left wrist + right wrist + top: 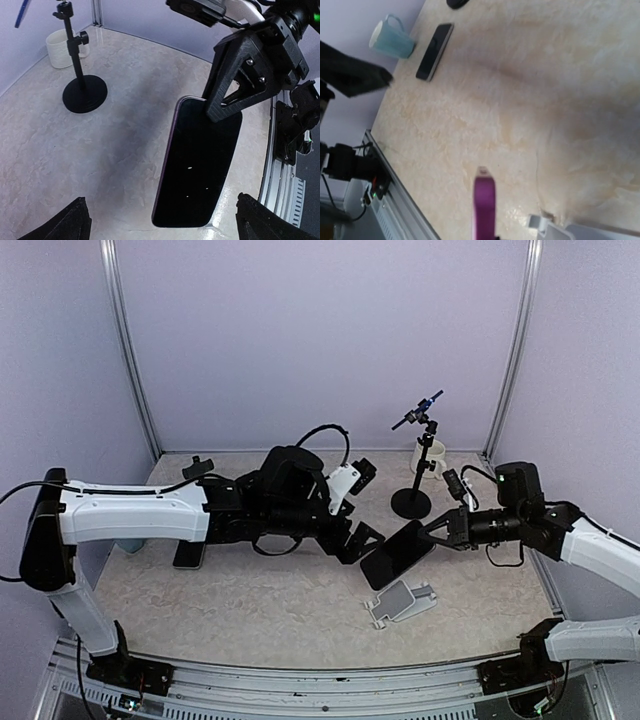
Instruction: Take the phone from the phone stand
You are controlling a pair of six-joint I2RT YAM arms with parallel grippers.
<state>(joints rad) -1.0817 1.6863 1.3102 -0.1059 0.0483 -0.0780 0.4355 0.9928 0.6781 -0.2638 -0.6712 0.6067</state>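
Mostly done: holding phone [398, 553] clamped in right gripper [428, 531], just far of phone stand [402, 602], w/ left gripper [362, 540] apart. Nxt: close left gripper on phone, release right.

There were two phones [397, 555] [435, 50], two mugs [60, 47] [392, 37], one phone stand [402, 602] and one black tripod [84, 94].

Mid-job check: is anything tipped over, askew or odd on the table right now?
Yes. The pale grey plastic phone stand looks toppled, lying flat on the table. The black slab phone hangs tilted above it, pinched by one end only in the right gripper. Nothing looks spilled.
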